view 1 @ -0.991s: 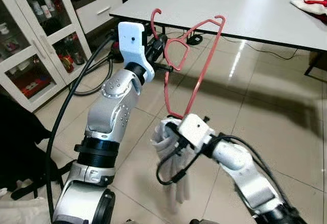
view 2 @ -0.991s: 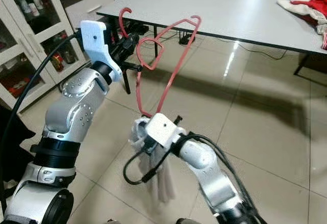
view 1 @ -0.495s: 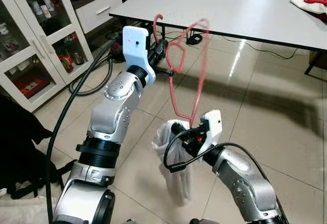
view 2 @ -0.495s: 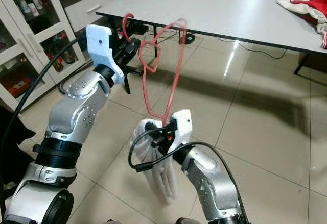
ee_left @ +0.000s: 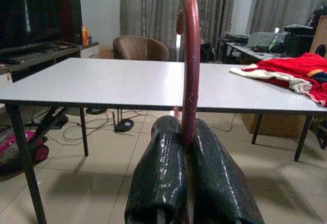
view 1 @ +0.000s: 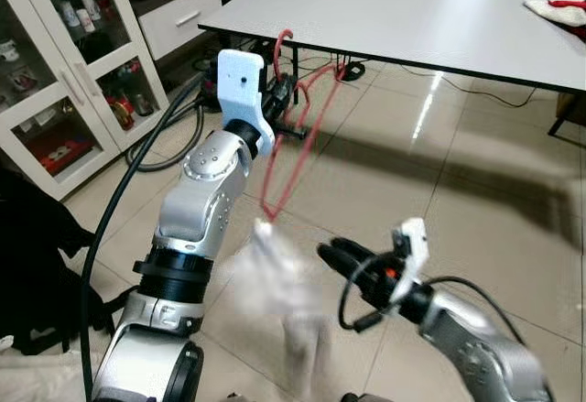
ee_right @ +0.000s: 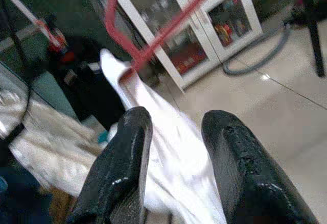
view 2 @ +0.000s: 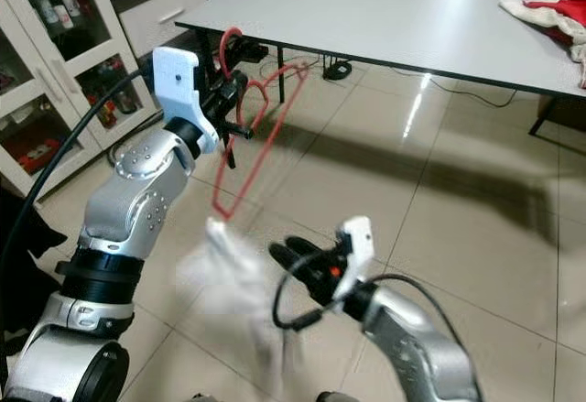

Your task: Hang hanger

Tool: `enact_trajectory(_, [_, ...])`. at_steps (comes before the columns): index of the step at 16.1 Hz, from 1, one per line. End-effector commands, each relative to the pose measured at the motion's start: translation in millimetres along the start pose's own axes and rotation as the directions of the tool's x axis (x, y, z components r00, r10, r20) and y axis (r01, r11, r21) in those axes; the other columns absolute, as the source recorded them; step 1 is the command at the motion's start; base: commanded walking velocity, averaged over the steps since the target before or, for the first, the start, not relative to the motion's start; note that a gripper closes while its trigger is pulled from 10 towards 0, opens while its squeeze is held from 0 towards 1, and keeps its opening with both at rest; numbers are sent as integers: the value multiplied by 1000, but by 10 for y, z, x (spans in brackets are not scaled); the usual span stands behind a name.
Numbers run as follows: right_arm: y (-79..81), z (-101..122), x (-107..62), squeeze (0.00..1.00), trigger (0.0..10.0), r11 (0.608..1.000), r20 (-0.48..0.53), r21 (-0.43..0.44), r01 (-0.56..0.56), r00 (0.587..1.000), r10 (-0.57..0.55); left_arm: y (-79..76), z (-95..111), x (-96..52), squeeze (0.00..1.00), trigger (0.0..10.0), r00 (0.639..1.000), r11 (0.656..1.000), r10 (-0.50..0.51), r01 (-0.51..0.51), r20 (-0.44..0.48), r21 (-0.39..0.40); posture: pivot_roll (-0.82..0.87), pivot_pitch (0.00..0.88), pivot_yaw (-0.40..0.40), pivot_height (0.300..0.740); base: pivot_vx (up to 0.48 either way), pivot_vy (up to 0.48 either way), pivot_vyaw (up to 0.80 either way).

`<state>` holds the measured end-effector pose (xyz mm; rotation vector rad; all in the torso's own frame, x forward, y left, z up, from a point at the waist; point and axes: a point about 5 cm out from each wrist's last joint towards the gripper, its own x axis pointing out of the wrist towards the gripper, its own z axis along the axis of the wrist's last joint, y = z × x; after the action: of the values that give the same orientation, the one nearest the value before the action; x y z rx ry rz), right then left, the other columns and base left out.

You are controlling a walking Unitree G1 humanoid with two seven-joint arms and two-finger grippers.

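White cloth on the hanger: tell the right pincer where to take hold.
Grip the white cloth just below the red hanger's lower corner, coming from the robot's right. It hangs loose there, and the open right pincer already faces it. The left pincer holds the hook.

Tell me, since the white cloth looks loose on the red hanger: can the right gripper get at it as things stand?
Probably yes. The right gripper is open, its fingers aimed at the white cloth with nothing between. The cloth is blurred, though. The left gripper grips the red hanger by its hook.
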<state>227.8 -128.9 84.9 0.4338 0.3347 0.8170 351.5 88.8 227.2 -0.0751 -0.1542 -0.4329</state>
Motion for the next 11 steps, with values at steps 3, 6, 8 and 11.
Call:
enact_trajectory(3, [-57, -105, -65, 1000, 10000, 992, -112, -125, 13, 993, -27, 52, 7, -18, 0, 10000, 1000, 1000, 19, -19, 1, 8, -126, 49, 64, 740, 0, 0, 0])
enact_trajectory(6, [-22, -128, -11, 0, 10000, 984, -151, -180, -18, 988, -10, 55, 7, -25, 0, 10000, 1000, 1000, 25, -25, 4, -12, -123, 54, 64, 740, 0, 0, 0])
enact_trajectory(8, [-19, -142, 20, 0, 10000, 981, -147, -195, -20, 989, -9, 48, 38, -24, 0, 10000, 1000, 998, 25, -24, 14, -65, -119, 55, 68, 740, 0, 0, 0])
enact_trajectory(11, [-2, -79, 104, 0, 10000, 972, -107, -232, -20, 994, -5, 46, 74, -20, 0, 10000, 1000, 992, 19, -16, 20, -124, -118, 56, 76, 740, 0, 0, 0])
